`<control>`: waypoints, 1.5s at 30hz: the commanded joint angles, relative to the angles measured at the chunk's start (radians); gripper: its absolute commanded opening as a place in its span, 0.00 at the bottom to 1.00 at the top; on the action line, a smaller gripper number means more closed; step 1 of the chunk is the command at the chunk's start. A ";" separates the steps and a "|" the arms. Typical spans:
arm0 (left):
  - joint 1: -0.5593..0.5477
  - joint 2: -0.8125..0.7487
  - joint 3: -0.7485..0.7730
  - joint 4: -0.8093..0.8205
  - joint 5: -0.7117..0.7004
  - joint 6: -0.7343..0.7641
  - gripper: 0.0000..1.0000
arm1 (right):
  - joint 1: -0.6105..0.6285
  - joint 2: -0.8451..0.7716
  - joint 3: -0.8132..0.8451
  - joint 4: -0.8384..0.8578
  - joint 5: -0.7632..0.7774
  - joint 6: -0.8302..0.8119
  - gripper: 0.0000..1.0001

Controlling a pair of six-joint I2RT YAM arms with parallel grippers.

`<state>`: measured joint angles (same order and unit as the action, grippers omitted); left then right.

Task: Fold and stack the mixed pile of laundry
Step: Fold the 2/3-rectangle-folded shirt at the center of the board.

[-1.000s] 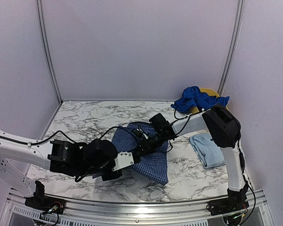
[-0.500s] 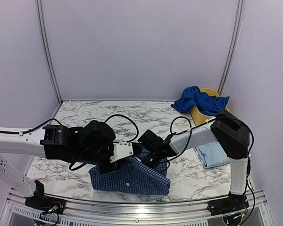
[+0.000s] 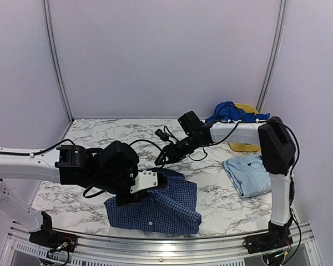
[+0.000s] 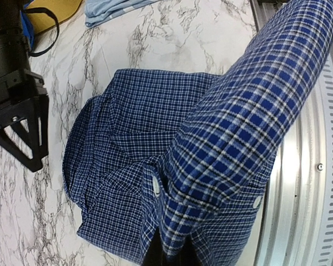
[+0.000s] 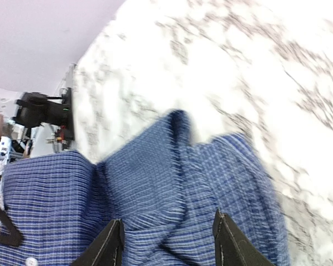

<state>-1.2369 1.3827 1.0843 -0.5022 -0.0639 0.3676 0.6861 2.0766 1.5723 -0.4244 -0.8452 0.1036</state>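
Observation:
The navy-and-white check shirt [image 3: 166,208] lies folded near the table's front edge and fills the left wrist view [image 4: 127,127]. My left gripper [image 3: 126,198] is shut on a raised fold of it [image 4: 175,252], near the shirt's middle. My right gripper [image 3: 162,158] hangs open just past the shirt's far edge. In the right wrist view its fingers [image 5: 169,246] stand apart over the check cloth [image 5: 155,188] and hold nothing. A pale sky-blue T-shirt [image 3: 247,174] lies folded at the right. A royal-blue piece [image 3: 233,113] is heaped at the back right.
A yellow basket [image 3: 248,106] stands under the royal-blue piece at the back right corner. The metal rail [image 4: 305,183] of the table's front edge runs close beside the held fold. Black cables [image 3: 150,145] loop between the two arms.
The shirt's far half has been brought over toward the front edge. My right gripper has opened, let go of the shirt and drawn back and up. My left gripper has stayed shut on the cloth.

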 commanded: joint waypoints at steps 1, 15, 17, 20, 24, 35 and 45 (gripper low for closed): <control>0.075 0.056 0.062 -0.029 0.032 0.056 0.00 | -0.005 0.110 0.017 -0.074 0.081 -0.035 0.50; 0.305 0.348 0.233 0.048 0.118 0.185 0.00 | 0.010 0.185 -0.028 -0.075 -0.008 -0.078 0.31; 0.330 0.389 0.261 0.058 0.136 0.199 0.00 | 0.011 0.187 -0.021 -0.085 -0.023 -0.086 0.31; 0.356 0.446 0.286 0.082 0.152 0.216 0.00 | 0.010 0.189 0.001 -0.101 -0.043 -0.097 0.31; 0.379 0.502 0.312 0.107 0.157 0.229 0.05 | -0.005 0.185 0.042 -0.117 -0.034 -0.086 0.40; 0.496 0.392 0.339 0.172 0.124 -0.035 0.71 | -0.260 0.001 0.085 -0.145 0.103 -0.017 0.67; 0.707 0.166 0.128 0.154 0.382 -0.519 0.99 | -0.307 -0.321 -0.326 -0.034 0.041 0.029 0.87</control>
<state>-0.5964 1.6047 1.3167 -0.3378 0.0967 0.0772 0.3561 1.8103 1.3815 -0.4915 -0.7757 0.1089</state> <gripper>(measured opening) 0.989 0.850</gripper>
